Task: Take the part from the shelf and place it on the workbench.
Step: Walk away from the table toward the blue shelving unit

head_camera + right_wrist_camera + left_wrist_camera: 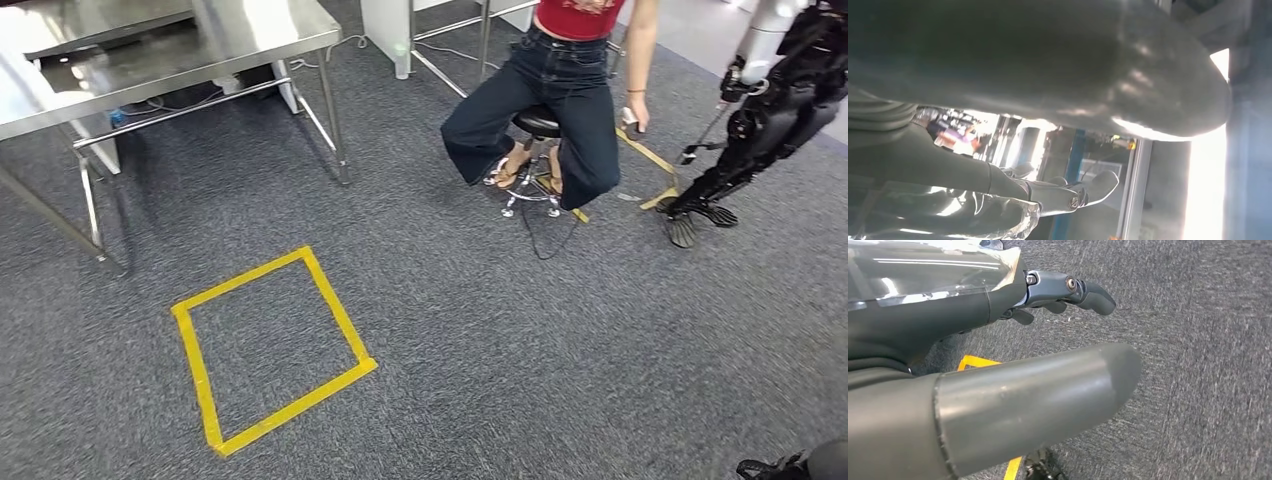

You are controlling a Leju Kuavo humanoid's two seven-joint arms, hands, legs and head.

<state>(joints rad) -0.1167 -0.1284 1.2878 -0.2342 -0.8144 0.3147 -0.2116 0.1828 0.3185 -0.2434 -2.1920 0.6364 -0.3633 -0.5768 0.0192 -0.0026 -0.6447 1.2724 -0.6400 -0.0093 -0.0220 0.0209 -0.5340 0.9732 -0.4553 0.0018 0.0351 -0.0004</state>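
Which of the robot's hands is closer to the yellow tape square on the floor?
Probably the left. The left hand hangs over the carpet with the yellow tape just beyond it; the right hand faces a bright window, apparently away from the floor.

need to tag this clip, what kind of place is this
Most likely an indoor robotics lab or workshop: a steel workbench on grey carpet, a yellow tape square marking a floor spot, and a second dark robot standing beside a person seated on a stool.
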